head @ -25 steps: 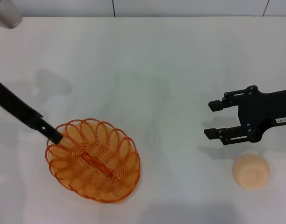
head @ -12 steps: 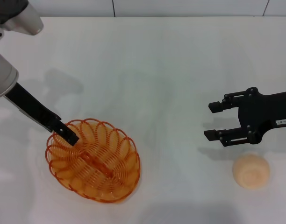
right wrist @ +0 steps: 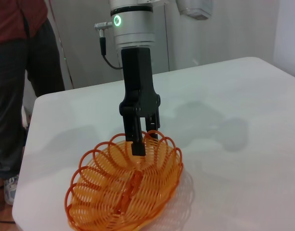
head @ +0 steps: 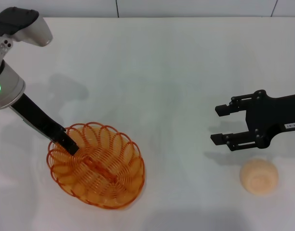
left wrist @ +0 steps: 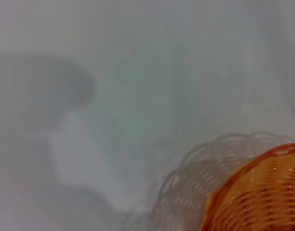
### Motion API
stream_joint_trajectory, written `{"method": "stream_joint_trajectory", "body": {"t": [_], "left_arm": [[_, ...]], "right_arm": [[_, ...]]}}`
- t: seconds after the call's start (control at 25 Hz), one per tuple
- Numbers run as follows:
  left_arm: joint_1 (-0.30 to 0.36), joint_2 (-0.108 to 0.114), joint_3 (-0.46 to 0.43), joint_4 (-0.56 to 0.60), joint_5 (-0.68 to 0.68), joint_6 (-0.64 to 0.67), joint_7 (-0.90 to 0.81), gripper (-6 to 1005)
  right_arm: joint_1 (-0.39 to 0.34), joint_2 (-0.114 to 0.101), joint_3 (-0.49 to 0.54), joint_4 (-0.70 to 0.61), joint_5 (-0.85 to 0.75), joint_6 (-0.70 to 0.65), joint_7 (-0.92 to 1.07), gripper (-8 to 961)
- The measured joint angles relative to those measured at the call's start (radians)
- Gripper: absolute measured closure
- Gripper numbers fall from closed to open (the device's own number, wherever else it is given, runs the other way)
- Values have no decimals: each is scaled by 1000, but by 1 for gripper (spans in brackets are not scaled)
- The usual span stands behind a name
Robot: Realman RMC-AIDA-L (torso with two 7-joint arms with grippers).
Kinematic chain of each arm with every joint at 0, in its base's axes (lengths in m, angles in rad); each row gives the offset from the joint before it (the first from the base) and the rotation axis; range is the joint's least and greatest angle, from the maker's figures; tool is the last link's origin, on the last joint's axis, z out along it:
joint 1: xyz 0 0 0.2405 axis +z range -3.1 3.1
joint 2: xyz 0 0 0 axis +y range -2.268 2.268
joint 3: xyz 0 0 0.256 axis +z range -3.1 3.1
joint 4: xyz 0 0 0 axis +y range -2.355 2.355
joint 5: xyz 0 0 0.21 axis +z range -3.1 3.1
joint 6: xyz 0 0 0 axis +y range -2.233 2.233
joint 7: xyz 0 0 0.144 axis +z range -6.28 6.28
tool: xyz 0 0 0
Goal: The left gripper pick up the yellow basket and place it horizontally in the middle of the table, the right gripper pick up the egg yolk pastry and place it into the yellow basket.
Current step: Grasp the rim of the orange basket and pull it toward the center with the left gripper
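The yellow basket (head: 96, 166) lies on the white table (head: 162, 72) at the front left, its long axis running diagonally; it also shows in the right wrist view (right wrist: 126, 190) and in a corner of the left wrist view (left wrist: 263, 197). My left gripper (head: 70, 145) is at the basket's far-left rim. In the right wrist view the left gripper (right wrist: 143, 139) is wide open, with one finger inside the rim and one outside. The egg yolk pastry (head: 259, 177) sits at the front right. My right gripper (head: 219, 124) hovers open and empty just behind the pastry.
The table's far edge meets a wall at the back. In the right wrist view a person (right wrist: 17, 72) stands beside the table's far-left corner.
My left arm has swung further into view from the left and its gripper has pushed a little deeper over the basket's rim. The basket, pastry and right arm have not moved.
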Motion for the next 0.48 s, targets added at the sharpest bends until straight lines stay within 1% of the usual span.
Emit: {"method": "stream_joint_trajectory", "body": {"t": [0.16,0.28,0.48], "left_arm": [[0,-1,0,-5,7,-7,-2,371],[-3,-2,1,-24,13,-14,-3,419],[-6,-6,1,-31,21,-17,-3,467]], "right_arm": [[-1,0,0,3,0,0,0,282],[-2,0,0,6,0,0,0,282],[-10,0,0,5,3,0,0,282]]}}
